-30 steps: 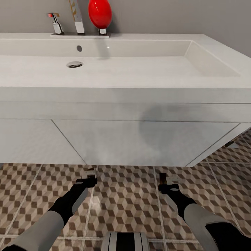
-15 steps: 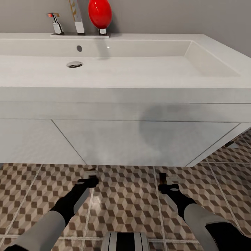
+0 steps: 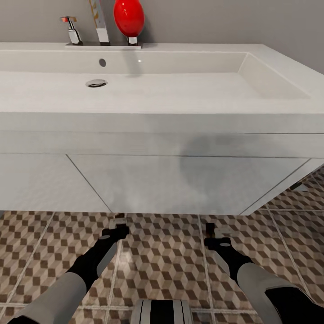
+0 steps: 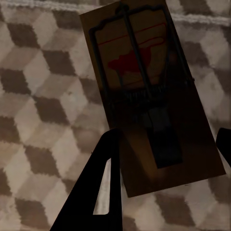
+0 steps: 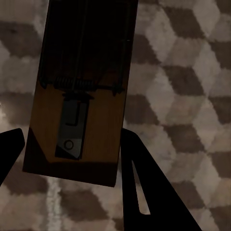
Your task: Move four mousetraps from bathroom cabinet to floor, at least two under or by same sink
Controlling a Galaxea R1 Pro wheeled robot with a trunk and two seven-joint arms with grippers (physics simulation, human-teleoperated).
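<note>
In the left wrist view, a brown wooden mousetrap [image 4: 144, 96] with dark wire and a red mark sits between my left gripper's [image 4: 166, 137] two dark fingers, just above the cube-patterned bathroom floor [image 4: 43, 96]. A second mousetrap [image 5: 77, 106] is pinched the same way by my right gripper [image 5: 72, 134]. From the head view both grippers, left [image 3: 118, 227] and right [image 3: 211, 235], hang low over the floor [image 3: 162, 256] at the front edge of the white bathroom sink [image 3: 180, 90]. The cabinet is in view.
The white wall-hung vanity front [image 3: 171, 180] rises directly ahead of both grippers. A chrome tap [image 3: 72, 31] and a red ornament [image 3: 129, 17] stand at the back of the basin. Open tiled floor runs off to the right [image 3: 297, 211].
My left gripper has crept slightly forward and to the right, toward the vanity. The right arm has stayed where it was.
</note>
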